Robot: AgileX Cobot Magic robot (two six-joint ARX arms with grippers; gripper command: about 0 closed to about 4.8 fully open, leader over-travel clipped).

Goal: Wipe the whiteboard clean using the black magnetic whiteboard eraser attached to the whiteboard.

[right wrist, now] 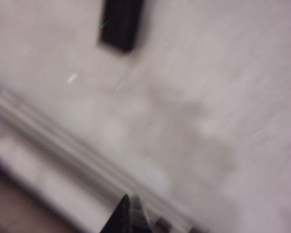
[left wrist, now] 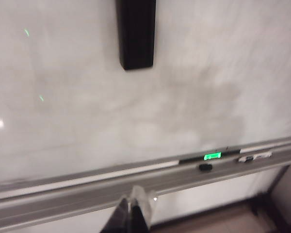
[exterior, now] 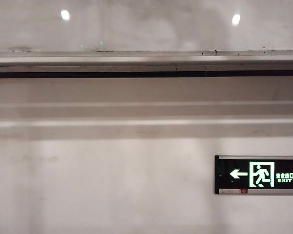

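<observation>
Whiteboard eraser [left wrist: 136, 33], the black magnetic block, clings to the whiteboard [left wrist: 194, 87] well above the rail [left wrist: 87, 187]. I see my left pincer [left wrist: 130, 216] squeezed tight on nothing, its tips in front of that rail, well apart from the eraser. My right pincer [right wrist: 130, 216] is likewise closed and empty, near the rail, the eraser [right wrist: 120, 26] far off across the smudged board; that view is blurred. On the wall below the rail, a green-lit sign [exterior: 259, 174] reads "EXIT" with an arrow.
</observation>
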